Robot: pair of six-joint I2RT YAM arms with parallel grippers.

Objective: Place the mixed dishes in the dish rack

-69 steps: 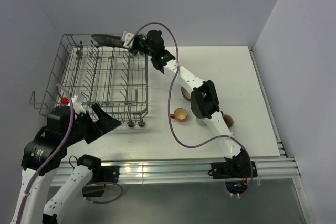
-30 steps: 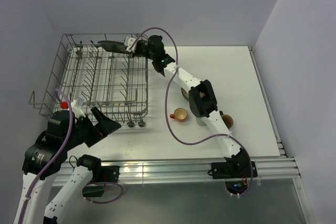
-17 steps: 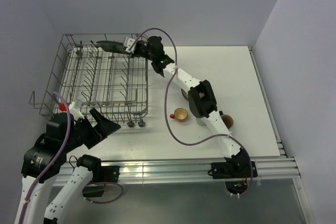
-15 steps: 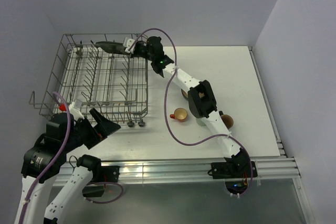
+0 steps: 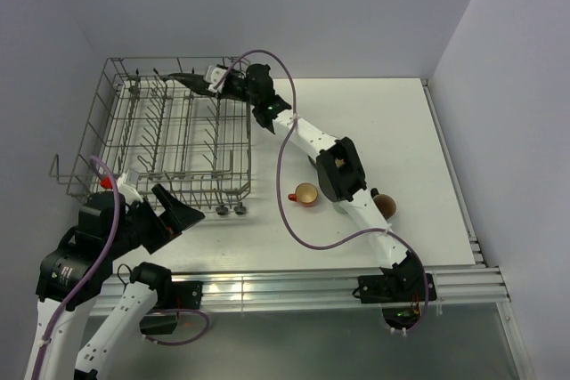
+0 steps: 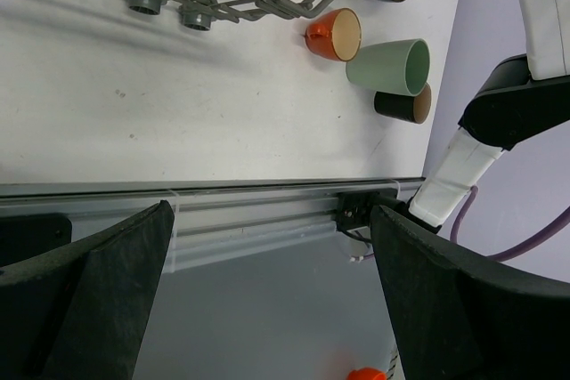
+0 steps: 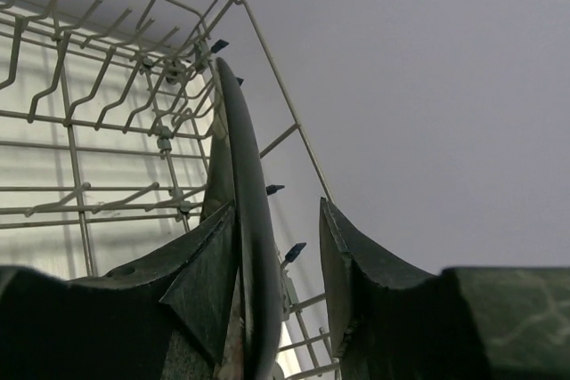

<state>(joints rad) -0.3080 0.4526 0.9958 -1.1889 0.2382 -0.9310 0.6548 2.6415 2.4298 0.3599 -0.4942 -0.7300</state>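
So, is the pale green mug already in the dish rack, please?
No, the pale green mug lies on its side on the table, outside the dish rack.

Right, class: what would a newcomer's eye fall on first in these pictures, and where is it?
The big wire dish rack on the left of the white table, with the right hand at its far edge, jaws parted around a dark plate standing on edge. Then the orange-red cup, bright on the table just right of the rack.
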